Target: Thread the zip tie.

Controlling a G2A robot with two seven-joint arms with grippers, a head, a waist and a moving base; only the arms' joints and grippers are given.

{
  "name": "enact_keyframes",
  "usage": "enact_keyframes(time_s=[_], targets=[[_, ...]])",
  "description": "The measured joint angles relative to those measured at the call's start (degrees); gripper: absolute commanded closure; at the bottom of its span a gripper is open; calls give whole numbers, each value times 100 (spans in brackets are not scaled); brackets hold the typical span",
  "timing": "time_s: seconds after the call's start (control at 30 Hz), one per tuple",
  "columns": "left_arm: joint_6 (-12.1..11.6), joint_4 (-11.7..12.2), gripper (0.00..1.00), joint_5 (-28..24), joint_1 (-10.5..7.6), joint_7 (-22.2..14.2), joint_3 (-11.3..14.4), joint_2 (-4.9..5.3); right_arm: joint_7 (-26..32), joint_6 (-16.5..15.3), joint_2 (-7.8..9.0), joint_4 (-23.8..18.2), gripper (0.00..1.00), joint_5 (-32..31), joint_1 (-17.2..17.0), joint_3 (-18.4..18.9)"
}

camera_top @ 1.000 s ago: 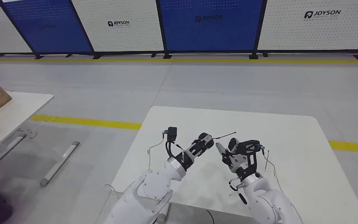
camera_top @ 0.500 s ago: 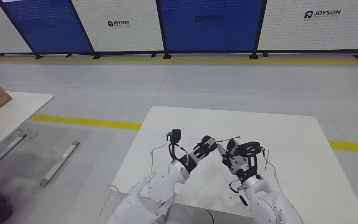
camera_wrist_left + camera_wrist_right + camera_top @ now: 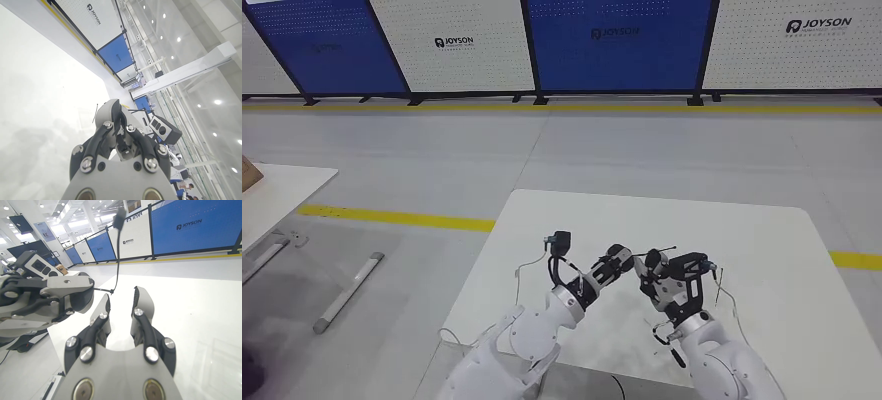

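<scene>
lining-up step: left gripper (image 3: 90, 289) pinched shut on the zip tie (image 3: 103, 290), strap poking toward 3 o'clock at the right gripper (image 3: 122, 294), partly open just beside it. next: close on what looks like the tail.

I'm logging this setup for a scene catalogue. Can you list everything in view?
zip tie: one, black, clamped in the left gripper, free end sticking out toward the right gripper
table: one, white, under both arms
second table: one, white, off to the side
fence panels: several, blue and white, along the far floor
floor lines: two, yellow, on the grey floor
left gripper: one, grey and black, shut on the zip tie
right gripper: one, grey and black, open, close beside the zip tie
</scene>
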Motion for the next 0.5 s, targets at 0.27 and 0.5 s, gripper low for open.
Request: enact_keyframes(time_s=[0.27, 0.5], targets=[[87, 41, 100, 70, -61, 51, 51, -19, 66, -15, 11, 18, 77, 83, 58, -2], [152, 112, 100, 52, -148, 11, 101, -40, 101, 1, 17, 57, 100, 156, 124, -11]])
